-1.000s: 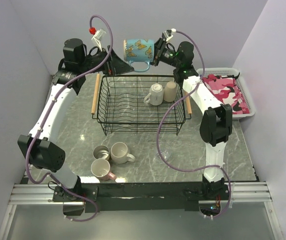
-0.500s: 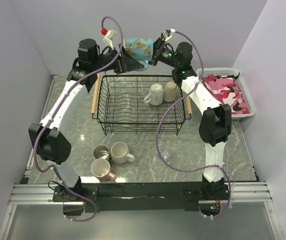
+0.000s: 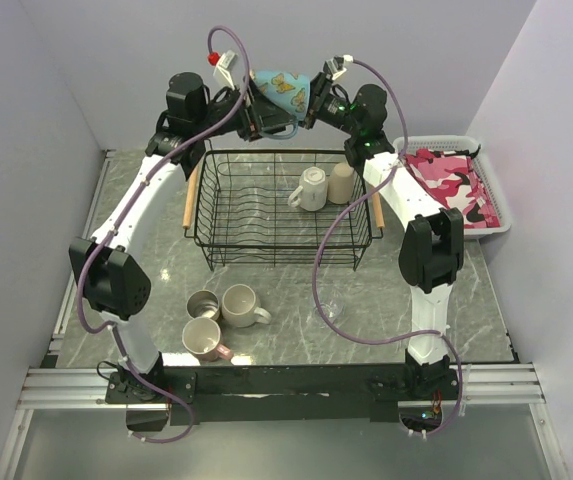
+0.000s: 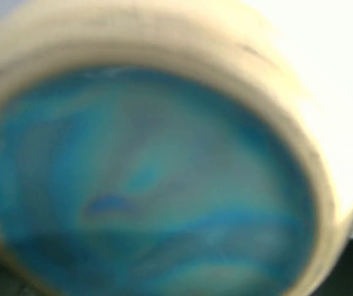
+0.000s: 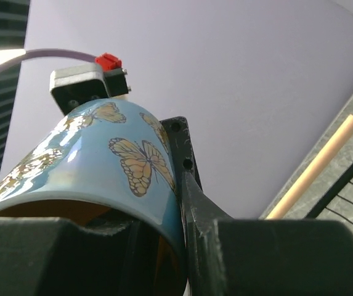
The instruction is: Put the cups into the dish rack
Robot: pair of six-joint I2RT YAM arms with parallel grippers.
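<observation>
Right gripper (image 3: 310, 102) pinches the blue mug (image 3: 280, 90) at its rim. In the right wrist view the mug wall passes between the two dark fingers (image 5: 47, 259), with the orange inside showing under the rim. The mug lies on its side in the air above the far edge of the dish rack (image 3: 276, 153), mouth toward the right gripper, base toward the left gripper (image 3: 253, 108).

Left gripper sits at the base end; one of its black fingers runs along the mug's side in the right wrist view. The left wrist view is filled by a blurred blue base with a pale ring, and its own fingers are not seen, but it is spread wide, not clamped.

In the rack, far right corner: white mug (image 3: 309, 188) just beside tan cup (image 3: 342, 183). On the table (image 3: 156, 215), near the arm bases: steel cup (image 3: 202, 304), second white mug (image 3: 239, 305), pink mug (image 3: 202, 340), clustered.
</observation>
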